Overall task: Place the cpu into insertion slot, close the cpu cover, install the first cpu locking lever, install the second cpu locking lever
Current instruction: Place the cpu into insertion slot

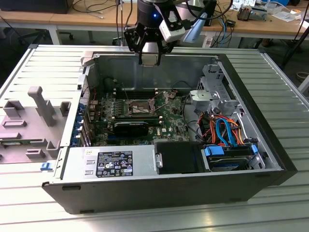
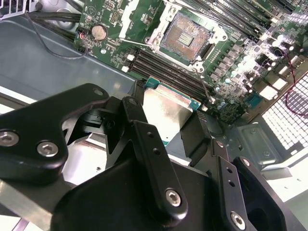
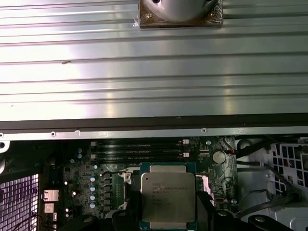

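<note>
Now the gripper hangs over the case's far wall, jaws clamped on the cpu, insertion slot empty.

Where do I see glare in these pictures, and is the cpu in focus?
First wrist view: bright glare streaks on the ribbed metal table, cpu sharp. Second wrist view: the cpu's top shines pale, and the motherboard is washed out in places. Exterior view: glare on the table's near strip.
</note>
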Available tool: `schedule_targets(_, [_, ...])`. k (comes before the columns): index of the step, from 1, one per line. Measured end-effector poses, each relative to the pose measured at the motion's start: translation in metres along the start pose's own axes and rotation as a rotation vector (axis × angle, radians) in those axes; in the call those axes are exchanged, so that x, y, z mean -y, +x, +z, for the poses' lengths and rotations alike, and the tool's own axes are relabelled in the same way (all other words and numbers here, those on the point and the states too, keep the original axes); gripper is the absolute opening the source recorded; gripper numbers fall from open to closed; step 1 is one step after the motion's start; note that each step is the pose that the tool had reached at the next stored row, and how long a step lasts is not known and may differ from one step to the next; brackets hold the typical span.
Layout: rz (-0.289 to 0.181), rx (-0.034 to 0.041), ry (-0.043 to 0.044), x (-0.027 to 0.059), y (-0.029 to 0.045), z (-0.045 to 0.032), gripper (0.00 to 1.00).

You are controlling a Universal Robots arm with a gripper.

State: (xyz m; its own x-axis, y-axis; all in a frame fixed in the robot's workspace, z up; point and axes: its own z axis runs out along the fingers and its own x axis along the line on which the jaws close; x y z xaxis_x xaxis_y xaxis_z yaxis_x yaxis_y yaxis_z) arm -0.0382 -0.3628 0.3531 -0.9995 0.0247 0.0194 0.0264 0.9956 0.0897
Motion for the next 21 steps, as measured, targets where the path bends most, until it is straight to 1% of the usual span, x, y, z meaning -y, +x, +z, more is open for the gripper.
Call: schedule_targets(21, [0.000,0.0000,0.0000,0.0021,0.0004,0.0025,0.55])
